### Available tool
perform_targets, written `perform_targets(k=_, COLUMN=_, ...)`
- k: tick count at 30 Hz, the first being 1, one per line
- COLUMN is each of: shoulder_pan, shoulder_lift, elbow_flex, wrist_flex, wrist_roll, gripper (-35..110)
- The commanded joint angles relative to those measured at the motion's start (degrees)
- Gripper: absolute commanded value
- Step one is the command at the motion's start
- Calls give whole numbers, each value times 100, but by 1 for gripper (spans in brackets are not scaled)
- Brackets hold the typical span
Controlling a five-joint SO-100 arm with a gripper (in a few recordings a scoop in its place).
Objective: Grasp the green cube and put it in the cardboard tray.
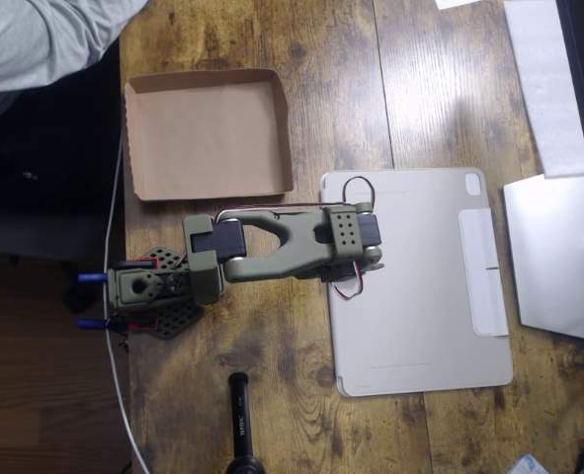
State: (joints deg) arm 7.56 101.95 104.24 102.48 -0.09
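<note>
Overhead view: cardboard tray (143,138) upper left, bare. Arm (292,247) folded over centre; jaw state unreadable. Locate cube first, approach slowly.

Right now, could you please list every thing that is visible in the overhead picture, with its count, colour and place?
cardboard tray: one, brown, upper left of the wooden table, nothing lying in it.
tablet cover: one, light grey, flat on the table right of centre, partly under the arm.
wooden table: one, dark brown planks, beneath everything.
white cable: one, running along the table's left edge.
black cylinder: one, at the bottom edge, kind unclear.
monitor stand: one, silver-grey, at the right edge.
person's sleeve: one, grey, top left corner.
robot arm: one, olive green, folded across the centre; base on the left; its gripper cannot be made out.
</note>
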Motion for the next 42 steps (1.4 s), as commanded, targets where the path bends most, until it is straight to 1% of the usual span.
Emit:
perform_targets(k=1, shoulder_pan=-606, shoulder_lift=826, elbow_flex=457, wrist_flex=-413, wrist_roll=378, gripper=0)
perform_targets(k=17, shoulder_pan=-598, shoulder_lift=782, elbow_flex=466, wrist_flex=-466, wrist_roll=378, gripper=0)
perform_targets(k=20, shoulder_pan=-431, shoulder_lift=826, elbow_flex=378, wrist_flex=-589, wrist_roll=308, gripper=0)
perform_targets(k=23, shoulder_pan=-114, shoulder_lift=782, elbow_flex=272, wrist_flex=-932, wrist_roll=325, gripper=0)
perform_targets(k=26, shoulder_pan=35, shoulder_lift=343, elbow_flex=-44, wrist_flex=-1072, wrist_roll=308, gripper=0)
perform_targets(k=29, shoulder_pan=88, shoulder_lift=-193, elbow_flex=-448, wrist_flex=-888, wrist_roll=79, gripper=0)
perform_targets(k=36, shoulder_pan=158, shoulder_lift=-246, elbow_flex=-729, wrist_flex=-923, wrist_roll=-888, gripper=4)
perform_targets(k=37, shoulder_pan=229, shoulder_lift=-264, elbow_flex=-879, wrist_flex=-905, wrist_roll=-896, gripper=4)
perform_targets(k=42, shoulder_pan=413, shoulder_lift=-316, elbow_flex=-2145, wrist_flex=35, wrist_roll=-853, gripper=5)
